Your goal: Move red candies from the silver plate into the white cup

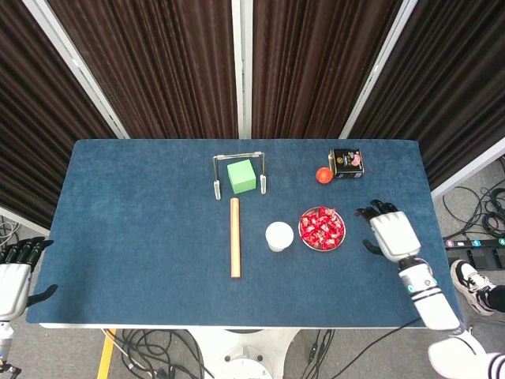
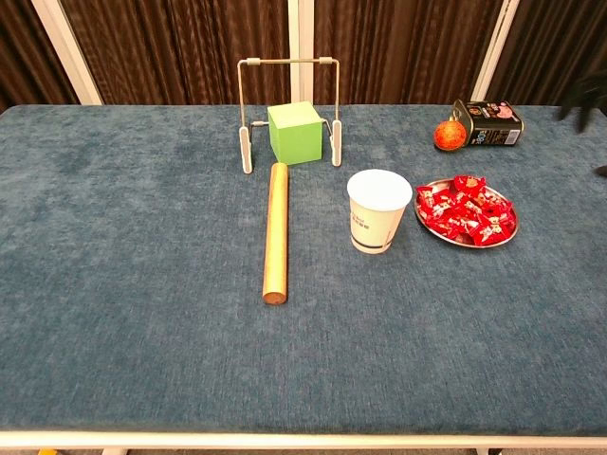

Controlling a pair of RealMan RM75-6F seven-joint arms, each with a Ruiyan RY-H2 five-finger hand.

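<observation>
A silver plate [image 1: 323, 245] [image 2: 436, 232] heaped with red candies [image 1: 321, 228] [image 2: 466, 214] sits right of centre on the blue table. Just to its left stands the white cup [image 1: 279, 236] [image 2: 377, 210], upright and with nothing visible inside. My right hand [image 1: 390, 232] hovers over the table a little right of the plate, fingers apart and holding nothing; in the chest view only its dark fingertips [image 2: 586, 95] show at the right edge. My left hand [image 1: 16, 272] hangs off the table's near-left corner, open and empty.
A wooden rod [image 1: 235, 237] [image 2: 275, 230] lies left of the cup. Behind it a green cube [image 1: 241, 176] [image 2: 296, 133] sits under a metal frame [image 1: 218, 172] [image 2: 289, 66]. A small red ball [image 1: 322, 174] [image 2: 448, 136] and a dark tin [image 1: 346, 163] [image 2: 488, 124] stand behind the plate.
</observation>
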